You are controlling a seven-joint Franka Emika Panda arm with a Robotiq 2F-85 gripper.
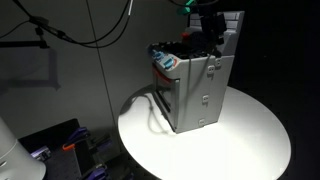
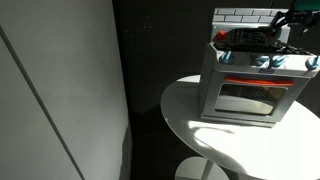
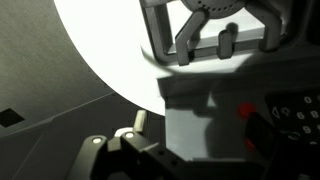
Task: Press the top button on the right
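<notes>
A grey toy oven (image 1: pixel 200 90) stands on a round white table (image 1: pixel 250 140) and shows in both exterior views (image 2: pixel 245 90). Its top front strip carries small blue knobs. My gripper (image 1: pixel 212 35) hangs just above the oven's top, near its far end (image 2: pixel 290 20). In the wrist view the fingers (image 3: pixel 207 50) sit close together with nothing between them. The oven's grey face and a red button (image 3: pixel 245 110) lie below them in shadow.
The room is dark. Cables (image 1: pixel 90 35) hang at the back. A pale wall panel (image 2: pixel 55 90) fills one side. A tiled panel rises from the back of the oven. Black equipment (image 3: pixel 120 155) sits beside the table (image 3: pixel 110 40).
</notes>
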